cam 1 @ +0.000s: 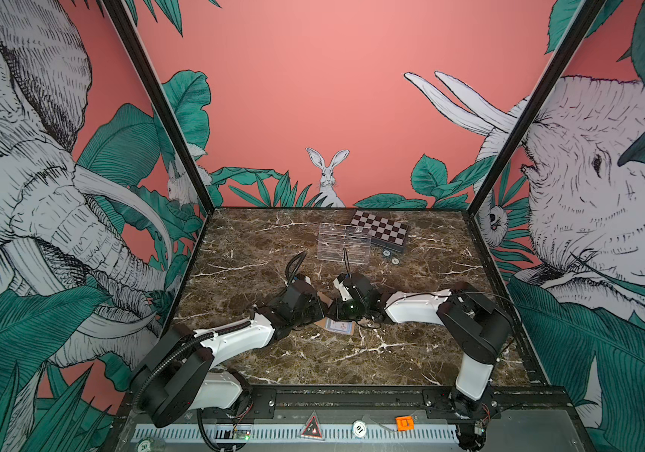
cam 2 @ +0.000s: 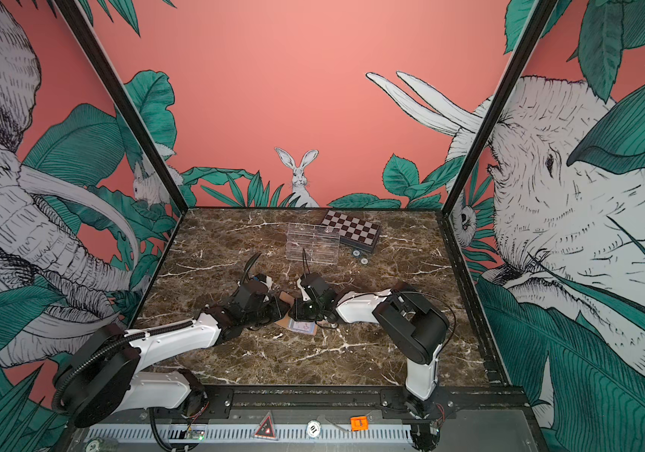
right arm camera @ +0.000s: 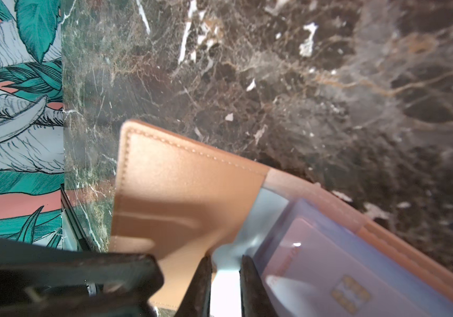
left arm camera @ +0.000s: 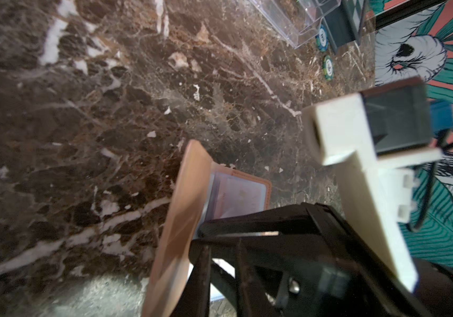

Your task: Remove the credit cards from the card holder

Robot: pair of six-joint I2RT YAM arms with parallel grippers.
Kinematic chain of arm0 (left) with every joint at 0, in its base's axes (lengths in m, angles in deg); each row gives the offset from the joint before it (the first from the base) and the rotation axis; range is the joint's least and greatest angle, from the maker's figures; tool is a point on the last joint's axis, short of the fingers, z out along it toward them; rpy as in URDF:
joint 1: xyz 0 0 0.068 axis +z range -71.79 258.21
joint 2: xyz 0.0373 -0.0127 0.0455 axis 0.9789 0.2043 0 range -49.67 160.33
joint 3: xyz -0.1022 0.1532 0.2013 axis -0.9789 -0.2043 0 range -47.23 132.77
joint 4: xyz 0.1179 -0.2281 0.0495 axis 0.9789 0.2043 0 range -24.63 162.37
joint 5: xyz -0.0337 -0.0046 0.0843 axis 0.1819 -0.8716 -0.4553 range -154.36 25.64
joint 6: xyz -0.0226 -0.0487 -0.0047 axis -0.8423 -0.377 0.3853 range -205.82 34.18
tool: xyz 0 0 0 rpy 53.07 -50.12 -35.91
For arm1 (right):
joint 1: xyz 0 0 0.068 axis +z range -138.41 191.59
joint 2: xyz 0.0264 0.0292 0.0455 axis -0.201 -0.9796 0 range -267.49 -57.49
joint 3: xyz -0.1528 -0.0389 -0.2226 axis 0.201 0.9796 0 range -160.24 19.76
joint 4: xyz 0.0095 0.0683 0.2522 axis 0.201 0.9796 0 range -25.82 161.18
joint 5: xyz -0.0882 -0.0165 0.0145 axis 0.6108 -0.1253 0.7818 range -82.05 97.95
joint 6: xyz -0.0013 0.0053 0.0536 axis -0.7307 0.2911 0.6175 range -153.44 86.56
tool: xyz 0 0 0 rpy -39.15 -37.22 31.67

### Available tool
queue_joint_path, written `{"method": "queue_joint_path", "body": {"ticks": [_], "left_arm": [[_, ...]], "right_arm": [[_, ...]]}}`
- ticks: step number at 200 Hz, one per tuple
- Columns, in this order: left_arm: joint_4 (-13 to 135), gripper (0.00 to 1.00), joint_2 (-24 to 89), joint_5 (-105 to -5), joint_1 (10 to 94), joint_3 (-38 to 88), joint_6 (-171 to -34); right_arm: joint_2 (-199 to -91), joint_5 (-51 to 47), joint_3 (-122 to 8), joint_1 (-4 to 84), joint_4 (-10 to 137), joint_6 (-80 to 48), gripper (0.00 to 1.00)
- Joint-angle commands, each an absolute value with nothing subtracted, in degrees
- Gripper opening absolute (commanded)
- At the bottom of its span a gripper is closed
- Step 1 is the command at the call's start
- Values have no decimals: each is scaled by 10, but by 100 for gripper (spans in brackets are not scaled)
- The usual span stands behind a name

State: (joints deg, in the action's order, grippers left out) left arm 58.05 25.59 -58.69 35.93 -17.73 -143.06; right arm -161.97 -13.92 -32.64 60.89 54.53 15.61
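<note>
Open on veined marble top (cam 1: 352,360), tan stitched card holder (right arm camera: 181,186), one cover tilted up; clear tray (cam 1: 344,244) well beyond it. At its fold, right gripper (right arm camera: 226,263) pinched narrow on crumpled pale-blue sleeve film. From opposite side, left gripper (left arm camera: 202,233) beside the tilted cover, at a pale edge, card or sleeve impossible to tell. Just beside right fingertips, credit card (right arm camera: 316,274): flat, stiff, glossy, chip showing, sleeved; long axis judged along sleeve, right arm nearer for withdrawal.

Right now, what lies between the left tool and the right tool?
The open card holder, gripped by right tool; both wrist views show it.
</note>
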Motion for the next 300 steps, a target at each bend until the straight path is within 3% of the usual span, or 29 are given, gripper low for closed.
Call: {"method": "queue_joint_path", "body": {"ticks": [1,75,93,113,136,173,300], "left_arm": [[572,17,255,-597,363,-194,-1436],[561,15,275,-606,363,-226,-1434],[552,15,274,-606,363,-236,-1439],[550,15,273,-601,363,-243,-1439],[533,14,271,-591,363,-257,-1446],[516,13,252,-590,363,-287,-1461],[516,13,244,-588,362,-290,-1455]], "right_arm": [[-1593,-135,-332,613,572,149,21],[-1526,-111,-305,613,617,147,28],[-1503,-87,-293,612,637,147,35],[-1497,-73,-276,607,643,144,55],[-1472,-65,-258,602,641,144,69],[-1466,-66,-238,592,623,149,79],[-1476,-111,-227,580,557,173,80]]}}
